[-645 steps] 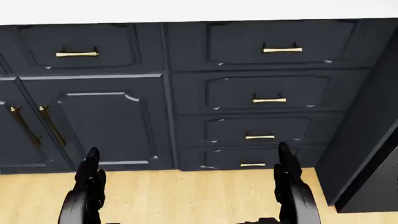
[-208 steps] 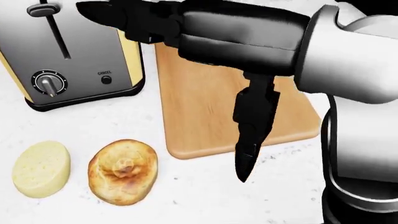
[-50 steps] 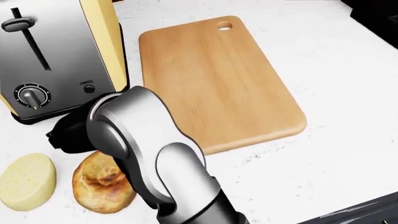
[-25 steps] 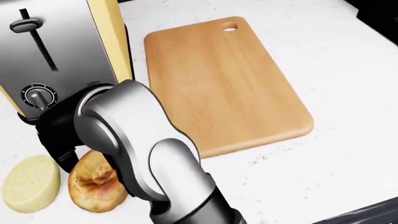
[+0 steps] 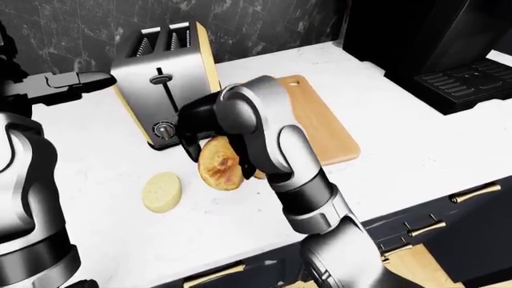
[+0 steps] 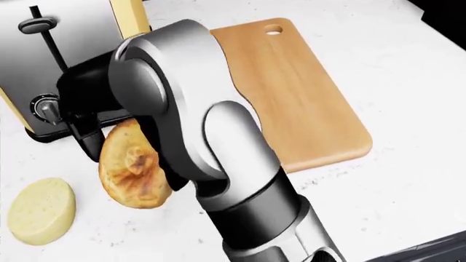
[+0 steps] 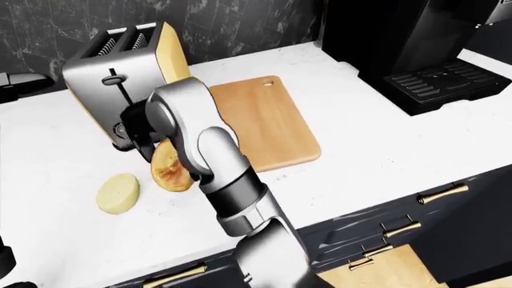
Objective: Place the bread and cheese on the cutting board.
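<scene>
The round browned bread (image 6: 131,169) hangs tilted on edge just above the white counter, and my right hand (image 6: 102,139) is shut on its upper rim, one dark finger (image 6: 89,143) down its left side. My right forearm crosses over the left part of the wooden cutting board (image 6: 310,98), which carries nothing. A pale yellow cheese round (image 6: 40,210) lies flat on the counter, left of the bread. My left hand (image 5: 80,81) hovers open at the far left of the left-eye view, level with the toaster's top.
A silver and yellow toaster (image 6: 58,49) stands just above the bread, left of the board. A black coffee machine (image 7: 432,60) fills the counter's upper right. Dark drawers with brass handles (image 7: 440,193) run below the counter edge.
The bread was held lower half a second ago; now it is higher, still tipped up in my right hand. The right elbow has risen and covers more of the board.
</scene>
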